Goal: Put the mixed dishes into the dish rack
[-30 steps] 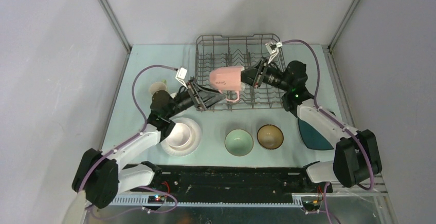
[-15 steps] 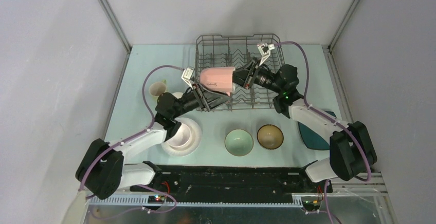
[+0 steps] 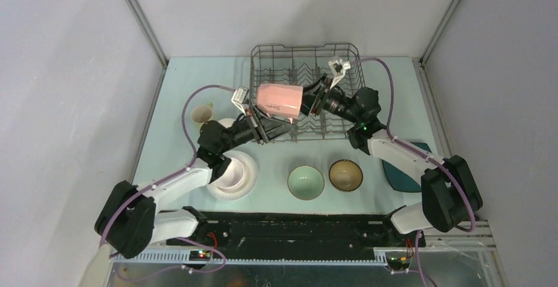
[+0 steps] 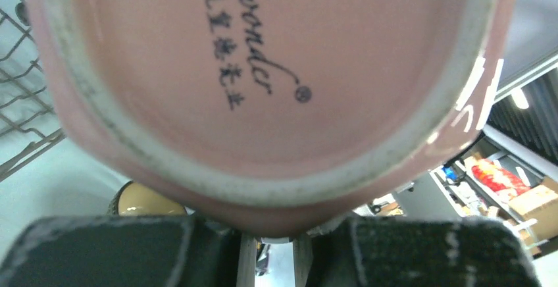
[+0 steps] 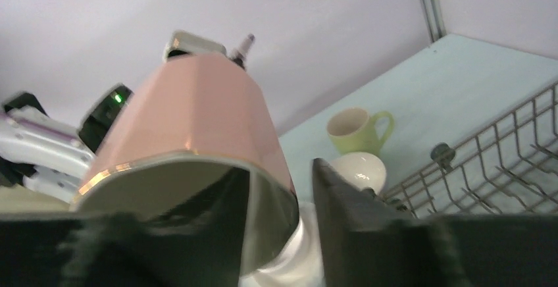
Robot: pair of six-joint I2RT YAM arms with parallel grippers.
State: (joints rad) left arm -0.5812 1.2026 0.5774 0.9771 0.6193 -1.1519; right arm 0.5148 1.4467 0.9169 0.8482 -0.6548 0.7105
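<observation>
Step in hand: passing the pink mug (image 3: pixel 279 101) between the right pincer and the left. The mug lies on its side in the air, over the rack's near-left part, not yet seated on any tines. Right pincer (image 3: pixel 304 104) is at the mug's rim wall; the right wrist view shows one finger inside the mouth and one outside. Left pincer (image 3: pixel 270 126) sits right under the mug's base end. Its fingers are nearly together in the left wrist view, but I cannot tell if they grip the handle or only touch.

Next move, my guess: whichever arm is not carrying lets go and backs off. The other then tips the mug mouth-down and lowers it between the tines. The mug needs to clear the rack's near rim first.

In the way: the two arms crowd each other at the mug, so collision risk. The rack looks empty otherwise.

Waiting on the surface (image 3: pixel 177 103):
- green mug (image 3: pixel 201 114) far left, with a white bowl (image 5: pixel 358 168) just beside it
- pink bowl (image 3: pixel 230 172) sitting in the white plate (image 3: pixel 247 187)
- green bowl (image 3: pixel 306 182)
- brown bowl (image 3: pixel 345 174)
- teal plate (image 3: pixel 401 172), partly under the right arm
</observation>
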